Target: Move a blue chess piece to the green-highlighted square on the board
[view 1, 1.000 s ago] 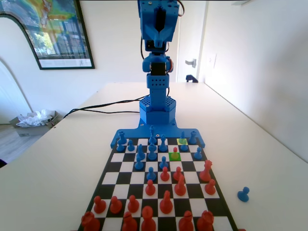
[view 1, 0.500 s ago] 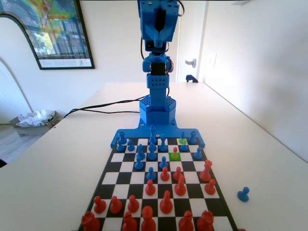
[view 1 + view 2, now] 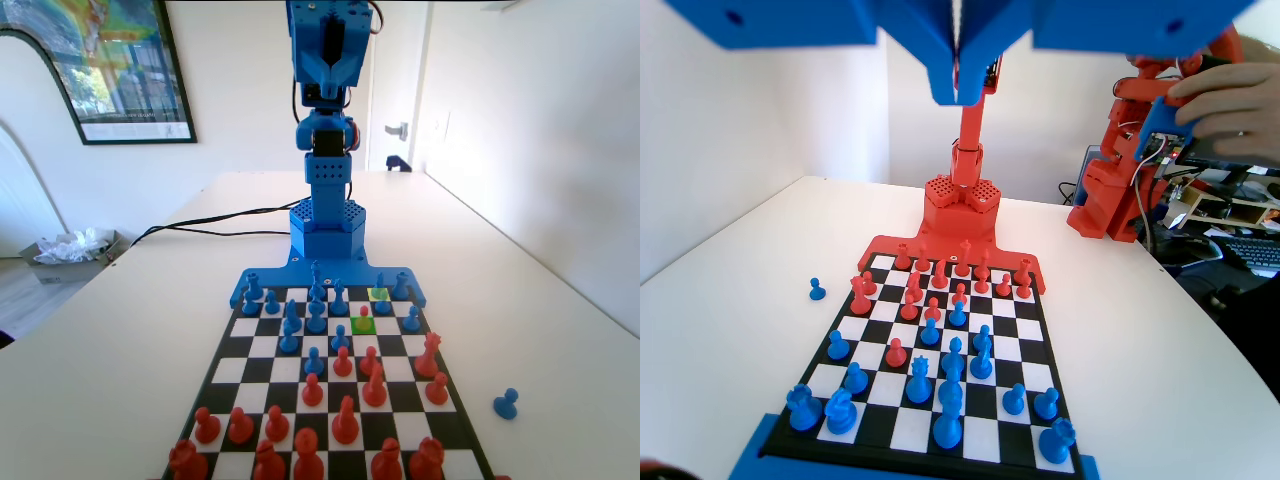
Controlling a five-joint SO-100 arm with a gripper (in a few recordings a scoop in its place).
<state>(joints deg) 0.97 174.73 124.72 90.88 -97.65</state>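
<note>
Table [image 3: 130,360] bearing the board [image 3: 262,347], blue pieces at the far rows in the fixed view, red ones near. Arm [image 3: 325,120] upright, gripper [image 3: 958,85] raised high over the board, jaws pressed together, empty. Green square [image 3: 362,325] under a small red piece [image 3: 364,311]. Blue piece [image 3: 382,298] just beyond it, beside the yellow square [image 3: 378,293].

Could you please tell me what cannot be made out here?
Fixed view: the small red chess piece covers part of the bright green highlighted square.
Fixed view: the bottom edge cuts off the nearest red pieces; the top edge cuts off the blue arm.
Wrist view: the top edge cuts off the blue gripper above its closed jaws.
</note>
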